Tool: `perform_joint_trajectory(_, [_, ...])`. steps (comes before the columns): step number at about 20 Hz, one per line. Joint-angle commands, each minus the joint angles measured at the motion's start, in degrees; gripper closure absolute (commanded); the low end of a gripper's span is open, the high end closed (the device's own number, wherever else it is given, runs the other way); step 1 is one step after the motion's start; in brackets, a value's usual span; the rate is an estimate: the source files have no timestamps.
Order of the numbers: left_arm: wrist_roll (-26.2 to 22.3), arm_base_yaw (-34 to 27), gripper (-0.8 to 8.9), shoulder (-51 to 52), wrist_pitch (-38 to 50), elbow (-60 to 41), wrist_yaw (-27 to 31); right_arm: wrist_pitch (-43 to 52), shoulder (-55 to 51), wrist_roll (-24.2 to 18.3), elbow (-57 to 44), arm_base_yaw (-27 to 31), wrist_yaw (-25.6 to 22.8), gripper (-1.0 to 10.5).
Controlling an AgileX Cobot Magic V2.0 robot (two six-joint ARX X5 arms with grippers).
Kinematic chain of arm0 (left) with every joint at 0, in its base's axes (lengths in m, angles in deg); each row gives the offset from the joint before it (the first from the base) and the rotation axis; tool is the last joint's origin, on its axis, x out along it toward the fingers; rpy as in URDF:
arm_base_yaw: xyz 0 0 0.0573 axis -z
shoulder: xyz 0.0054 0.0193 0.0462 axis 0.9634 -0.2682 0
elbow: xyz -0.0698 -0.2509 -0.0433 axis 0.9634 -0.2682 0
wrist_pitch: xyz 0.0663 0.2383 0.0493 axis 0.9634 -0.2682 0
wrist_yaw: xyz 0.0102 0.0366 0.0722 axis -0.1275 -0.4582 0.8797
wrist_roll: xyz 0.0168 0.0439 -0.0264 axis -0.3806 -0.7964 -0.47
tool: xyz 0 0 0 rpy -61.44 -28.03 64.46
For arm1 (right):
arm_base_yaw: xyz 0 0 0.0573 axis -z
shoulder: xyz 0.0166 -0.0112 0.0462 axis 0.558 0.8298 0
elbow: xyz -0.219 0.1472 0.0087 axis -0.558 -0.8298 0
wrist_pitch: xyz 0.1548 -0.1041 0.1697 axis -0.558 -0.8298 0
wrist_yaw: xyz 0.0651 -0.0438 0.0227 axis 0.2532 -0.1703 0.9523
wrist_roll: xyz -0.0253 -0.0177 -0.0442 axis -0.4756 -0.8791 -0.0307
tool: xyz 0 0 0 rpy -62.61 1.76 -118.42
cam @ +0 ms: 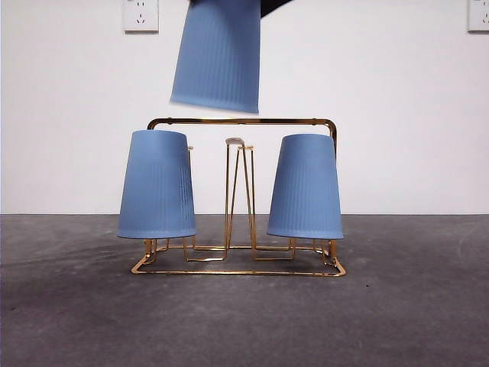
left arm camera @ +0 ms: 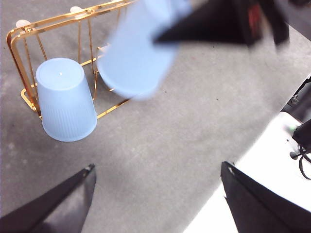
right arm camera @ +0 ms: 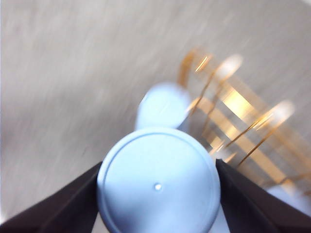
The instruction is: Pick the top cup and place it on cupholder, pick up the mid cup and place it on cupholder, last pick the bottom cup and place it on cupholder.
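A blue ribbed cup [cam: 218, 55] is held upside down in the air by the right tool [right arm camera: 158, 194], whose two black jaws are pressed against the cup's sides near its flat base. In the front view this cup is seen above the gold arched handle of the cupholder [cam: 241, 121], slightly left of centre, clear of the wire.

Two more blue cups are already seated upside down on the cupholder: a left cup [cam: 157, 184] and a right cup [cam: 306, 187], with a bare upright white-tipped prong [cam: 234, 141] between them.

The left tool [left arm camera: 158, 194] is kept over the desk [cam: 244, 321] beside the rack, its jaws spread wide with nothing between them.

The desk is covered in a dark grey, mottled surface. A plain white wall is seen behind, with a socket [cam: 140, 14] at upper left and a second socket [cam: 478, 14] at upper right.
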Motion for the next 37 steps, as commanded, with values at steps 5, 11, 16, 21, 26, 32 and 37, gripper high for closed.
perform_joint_trajectory(5, [-0.5, 0.4, 4.12, -0.3, 1.7, 0.8, -0.2, 3.9, 4.7, -2.0, 1.1, 5.6, 1.9, 6.8])
perform_joint_trajectory(11, [-0.5, 0.4, 4.12, -0.3, 1.7, 0.8, -0.2, 5.5, 11.8, -2.4, 1.1, 6.9, 3.2, 6.8])
perform_joint_trajectory(16, [-0.5, 0.4, 4.12, -0.3, 1.6, 0.8, -0.2, 5.5, 16.9, -3.1, 1.1, 7.3, 3.2, 6.7])
perform_joint_trajectory(21, [-0.5, 0.4, 4.11, -0.3, 1.6, 0.8, -0.2, 5.8, 19.8, -3.3, 1.1, 7.5, 3.8, 5.6])
perform_joint_trajectory(26, [-0.5, 0.4, 4.11, -0.3, 1.6, 0.8, -0.2, 5.7, 19.7, -3.3, 1.1, 7.5, 3.8, 5.0])
perform_joint_trajectory(32, [-0.5, 0.4, 4.11, -0.3, 1.6, 0.8, -0.2, 3.3, 14.6, -3.5, 3.1, 7.5, 3.0, 5.0])
perform_joint_trajectory(37, [-0.5, 0.4, 4.11, -0.3, 1.4, 0.8, -0.2, -5.6, 3.8, -3.5, 4.8, 5.8, 4.0, 5.2])
